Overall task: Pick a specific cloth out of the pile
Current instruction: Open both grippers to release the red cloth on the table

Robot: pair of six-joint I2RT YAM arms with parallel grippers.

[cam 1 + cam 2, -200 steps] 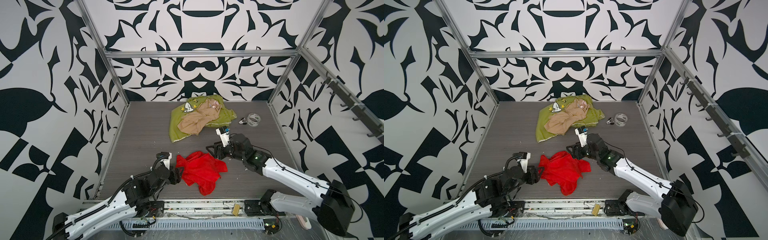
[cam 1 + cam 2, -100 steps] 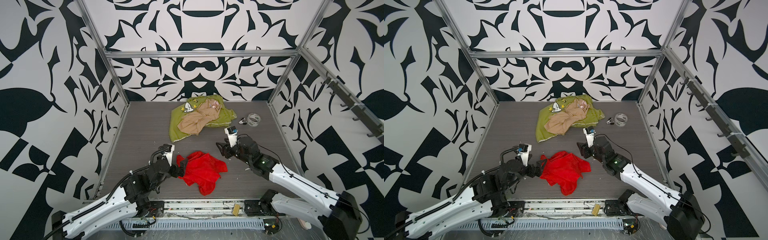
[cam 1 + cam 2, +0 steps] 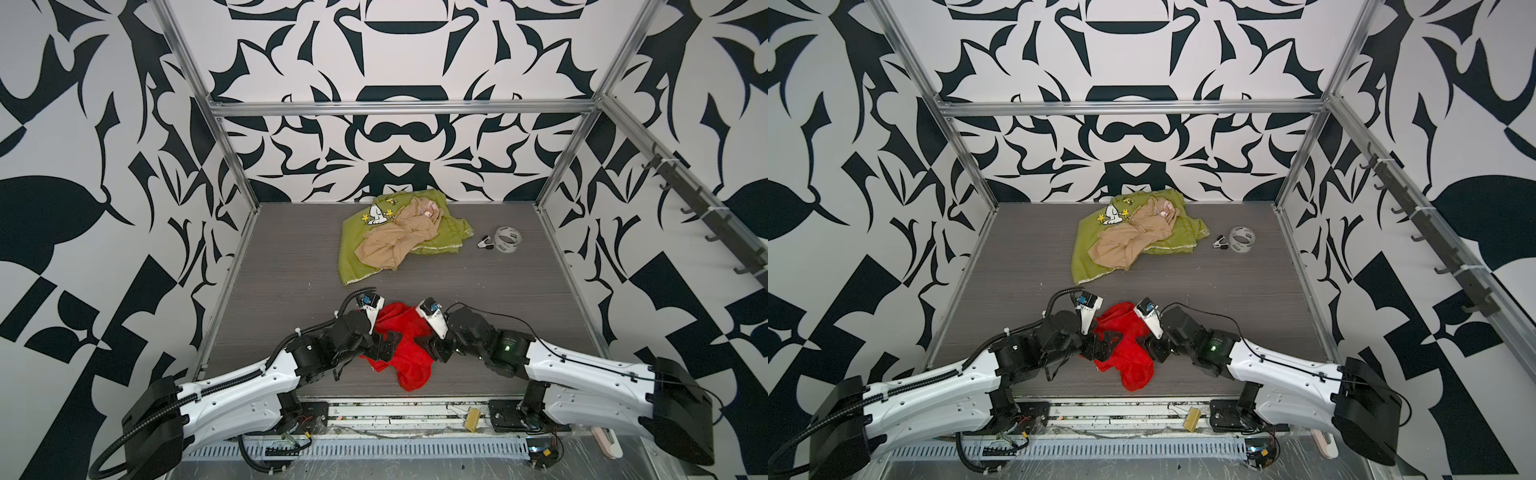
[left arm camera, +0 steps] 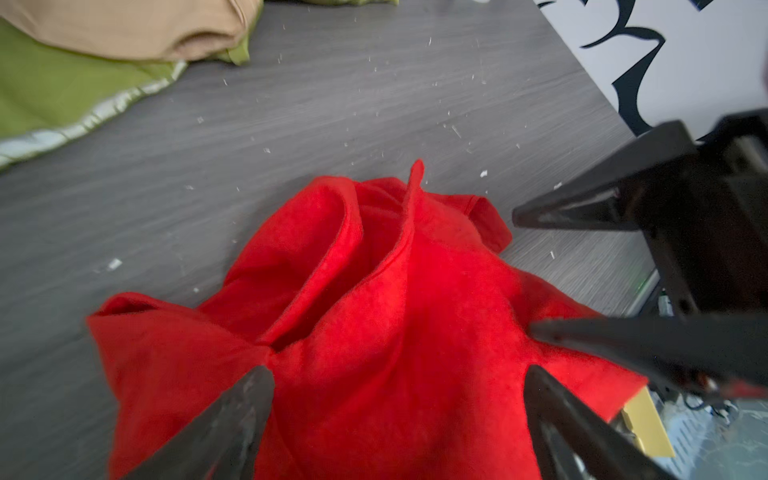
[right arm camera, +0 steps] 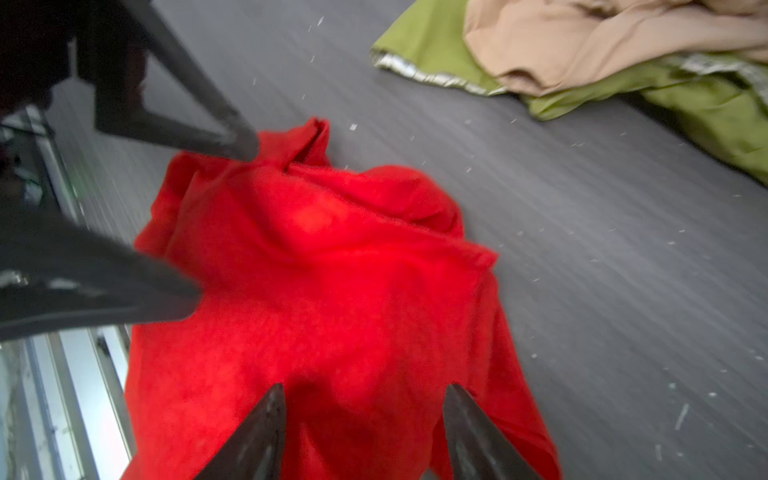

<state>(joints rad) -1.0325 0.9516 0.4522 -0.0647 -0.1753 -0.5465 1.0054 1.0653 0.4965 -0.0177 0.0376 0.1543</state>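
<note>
red cloth (image 3: 411, 361): plain. green cloth (image 3: 353, 257): olive, white dog, yellow birds, silvery hem. tan cloth (image 3: 395, 245) atop it: pinkish-white patch near one end. bench (image 3: 291, 270): grey woodgrain.

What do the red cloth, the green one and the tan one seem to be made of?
Red cloth: probably felt or fleece; matte, fuzzy surface, thick raw edges.
Green cloth: thin woven fabric, matte, with a shiny silvery band along its edge.
Tan cloth: thin, smooth fabric, faint sheen, falling in fine soft folds.
The fibre of each cannot be told.
</note>
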